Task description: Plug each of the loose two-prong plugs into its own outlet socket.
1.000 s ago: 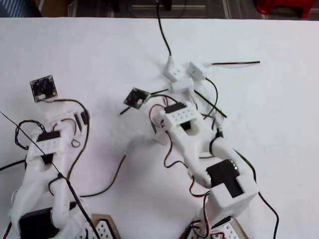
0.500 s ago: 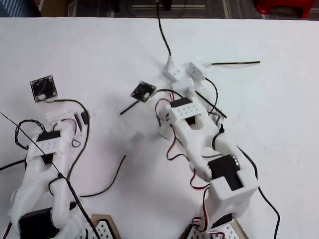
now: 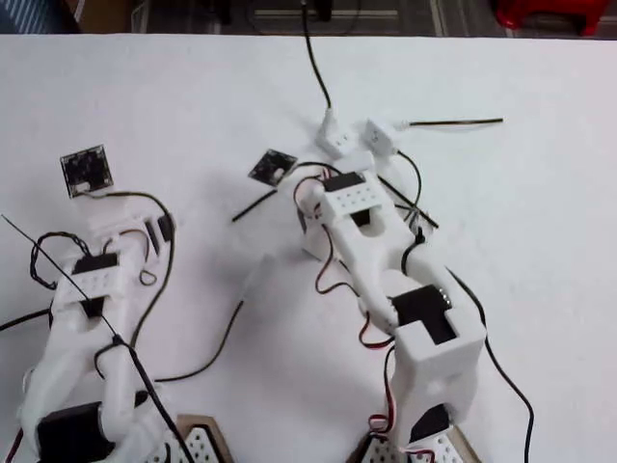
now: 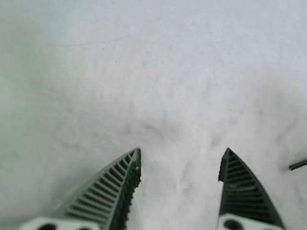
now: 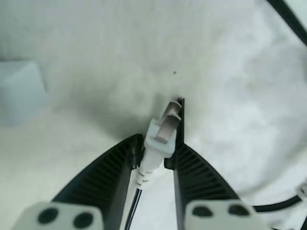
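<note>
A white two-prong plug (image 5: pixel 159 135) sits pinched between the fingers of the right tool (image 5: pixel 159 122). Its two flat prongs point out past the fingertips, and its thin cord trails back between them toward the wrist. The tool is closed down to the width of the plug body, just above the white surface (image 5: pixel 230 72).

That grip is plain in the right wrist view. From the high view the arm's own white housing covers the plug. There the right tool (image 3: pixel 354 166) sits just beside two white outlet sockets (image 3: pixel 337 141), which lie next to each other toward the far middle of the surface with black cords running off them. A pale block (image 5: pixel 21 91) at the edge of the right wrist view may be one of those sockets, though it is too vague to be sure. The prongs are apart from it.

The left tool (image 4: pixel 182 151) hangs wide open over bare surface, with nothing between its ribbed fingers (image 4: pixel 117 189). A dark cable end (image 4: pixel 298 165) pokes in at the edge. In the high view the left tool (image 3: pixel 157 230) is well apart from the sockets, on the left side of the surface, with a black cable (image 3: pixel 207 362) looping nearby.
</note>
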Available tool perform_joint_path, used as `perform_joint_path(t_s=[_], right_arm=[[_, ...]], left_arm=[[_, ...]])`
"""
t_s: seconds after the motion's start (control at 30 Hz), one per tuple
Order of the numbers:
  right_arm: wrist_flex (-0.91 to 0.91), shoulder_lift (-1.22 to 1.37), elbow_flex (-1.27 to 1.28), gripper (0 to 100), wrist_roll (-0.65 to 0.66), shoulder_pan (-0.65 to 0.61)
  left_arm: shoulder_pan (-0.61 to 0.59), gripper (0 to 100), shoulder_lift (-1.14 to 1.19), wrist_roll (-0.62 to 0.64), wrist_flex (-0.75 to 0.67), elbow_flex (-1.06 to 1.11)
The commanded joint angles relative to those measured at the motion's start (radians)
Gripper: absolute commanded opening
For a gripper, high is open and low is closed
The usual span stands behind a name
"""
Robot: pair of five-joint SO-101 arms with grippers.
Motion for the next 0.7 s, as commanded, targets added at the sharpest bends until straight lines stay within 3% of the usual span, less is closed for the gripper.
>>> perform_joint_path(t_s=[0.0, 0.17, 0.43, 0.67], right_arm=[[0.007, -0.008, -0.046, 1.5, -0.009, 0.015], [0.116, -0.096, -0.118, 1.9, -0.009, 0.015], [0.265, -0.484, -0.17, 1.9, -0.002, -0.008], [0.294, -0.782, -0.115, 1.9, 0.0, -0.03]], left_arm=[[0.007, 26, -0.004, 0.002, -0.021, -0.028], [0.007, 26, -0.004, 0.002, -0.021, -0.028], [0.01, 26, -0.004, 0.002, -0.023, -0.029], [0.096, 26, -0.004, 0.002, -0.061, -0.021]])
